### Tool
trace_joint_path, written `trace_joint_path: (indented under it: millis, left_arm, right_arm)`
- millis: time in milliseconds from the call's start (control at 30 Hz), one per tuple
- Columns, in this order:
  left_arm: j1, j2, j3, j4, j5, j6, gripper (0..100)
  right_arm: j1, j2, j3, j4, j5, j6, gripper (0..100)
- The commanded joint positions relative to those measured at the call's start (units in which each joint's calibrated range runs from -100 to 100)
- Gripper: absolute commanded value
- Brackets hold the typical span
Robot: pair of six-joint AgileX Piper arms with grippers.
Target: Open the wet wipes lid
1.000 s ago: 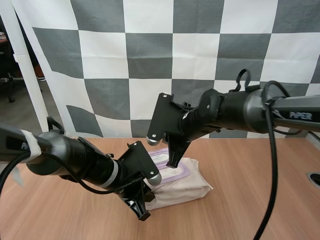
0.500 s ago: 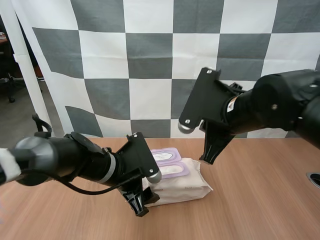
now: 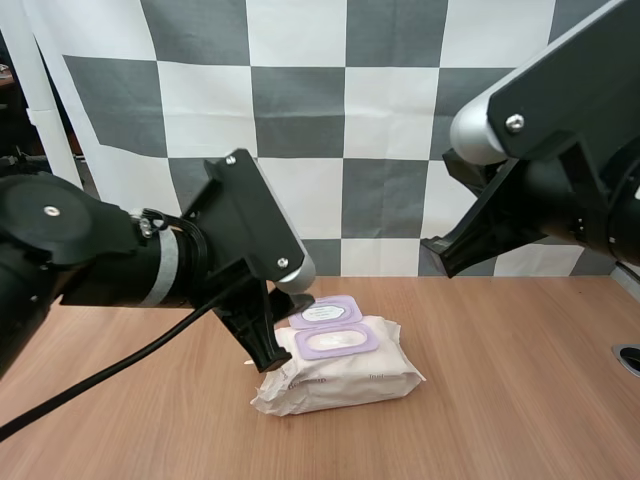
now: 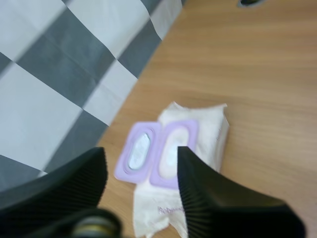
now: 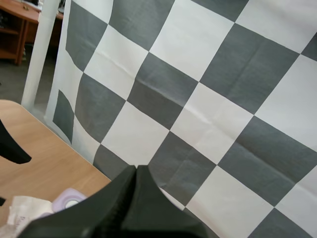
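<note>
The wet wipes pack (image 3: 345, 375) lies on the wooden table (image 3: 500, 400), white with a purple lid. Its lid flap (image 3: 325, 312) is folded back flat toward the backdrop, baring the oval opening (image 3: 335, 342). My left gripper (image 3: 268, 358) hangs well above the pack's left end. From the left wrist, its fingers (image 4: 74, 183) stand apart, open and empty, with the pack (image 4: 203, 136) and flap (image 4: 138, 151) well below them. My right gripper (image 3: 432, 245) is raised high to the right of the pack. In its own view the right gripper (image 5: 136, 169) is one dark wedge to the right of the pack (image 5: 20, 210).
A round dark hole (image 3: 630, 358) is set in the tabletop at the far right edge. Bare wood stretches right of the pack and in front of it. A white post (image 3: 45, 110) stands at the back left.
The right gripper has left the lid and risen up to the right. The left gripper has lifted off the pack's left end. The lid flap now lies folded back.
</note>
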Motion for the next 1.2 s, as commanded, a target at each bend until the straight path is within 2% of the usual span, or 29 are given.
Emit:
trace_joint_path:
  millis: [0,100,267,333,400,567,667,833,967,1067,1167]
  left_arm:
    - [0.01,-21.8,-0.8,-2.8,-1.0,-2.1,0]
    - [0.01,-27.9,-0.8,-4.0,-7.4,-6.4,0]
    - [-0.45,-35.0,2.0,2.0,-37.5,-21.5,0]
    - [-0.72,-36.0,6.7,6.1,-51.6,-26.2,0]
    - [-0.7,-36.1,12.3,7.8,-62.3,-27.5,0]
    - [-1.98,-36.0,27.2,3.8,-79.5,-28.5,0]
    - [-2.07,-36.0,33.6,3.8,-88.7,-29.4,0]
    - [-2.51,-36.1,40.5,3.8,-92.4,-31.0,0]
    - [-2.51,-36.1,43.9,3.9,-92.5,-31.0,0]
    - [-2.51,-36.7,43.9,4.4,-82.9,-30.8,0]
    - [-2.51,-36.7,43.9,5.3,-74.6,-30.8,0]
  right_arm:
    - [0.0,-0.1,0.0,0.0,0.0,2.4,0]
    - [0.0,-0.6,0.0,-1.2,0.1,3.4,0]
    - [0.0,-3.7,3.1,-1.4,-8.0,3.8,0]
    - [-0.2,-5.3,7.2,-1.5,-15.8,4.0,0]
    - [-0.2,-6.9,13.8,-1.6,-26.6,4.0,0]
    - [-0.3,-8.1,32.4,-4.5,-57.3,4.0,0]
    - [-0.3,-8.1,41.7,-3.1,-68.4,4.0,0]
    - [-1.7,-8.4,52.8,-3.2,-69.4,4.0,0]
    - [-3.3,-11.0,55.9,2.8,-68.6,4.1,0]
    - [-4.1,-12.6,55.9,6.8,-66.7,4.4,0]
    - [-4.6,-13.2,55.9,7.8,-62.5,4.4,0]
